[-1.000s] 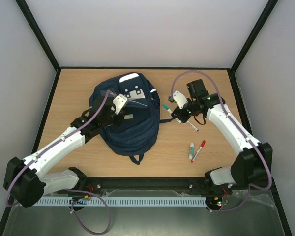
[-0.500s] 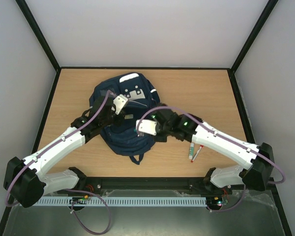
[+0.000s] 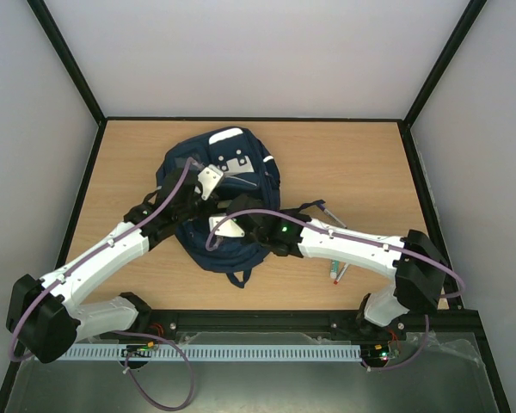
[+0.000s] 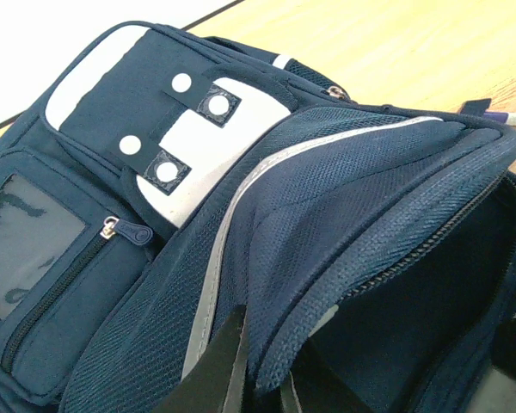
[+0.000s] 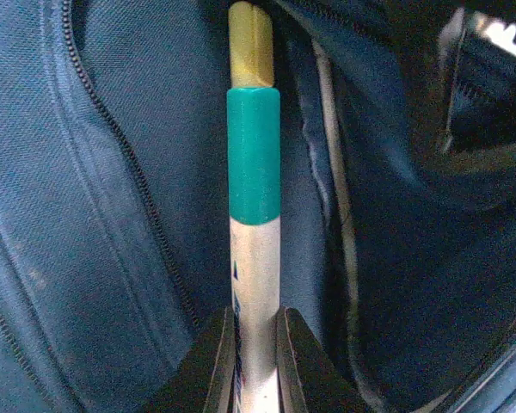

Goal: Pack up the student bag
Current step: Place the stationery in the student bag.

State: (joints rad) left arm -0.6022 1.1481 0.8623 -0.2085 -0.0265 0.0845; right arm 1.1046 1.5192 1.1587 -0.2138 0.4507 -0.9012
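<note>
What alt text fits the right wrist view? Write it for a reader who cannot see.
The right gripper is shut on a white marker with a green cap and yellowish tip, pointed along the navy student bag. A dark open compartment lies to its right, and a zipper runs down the fabric on the left.

The student bag (image 3: 256,185) is navy blue with white stripes and a grey-white patch bearing dark squares with pale dots. The marker (image 5: 253,172) is white with a green cap and seemingly a yellowish end. The table (image 3: 353,163) is pale wood-grain.
</note>
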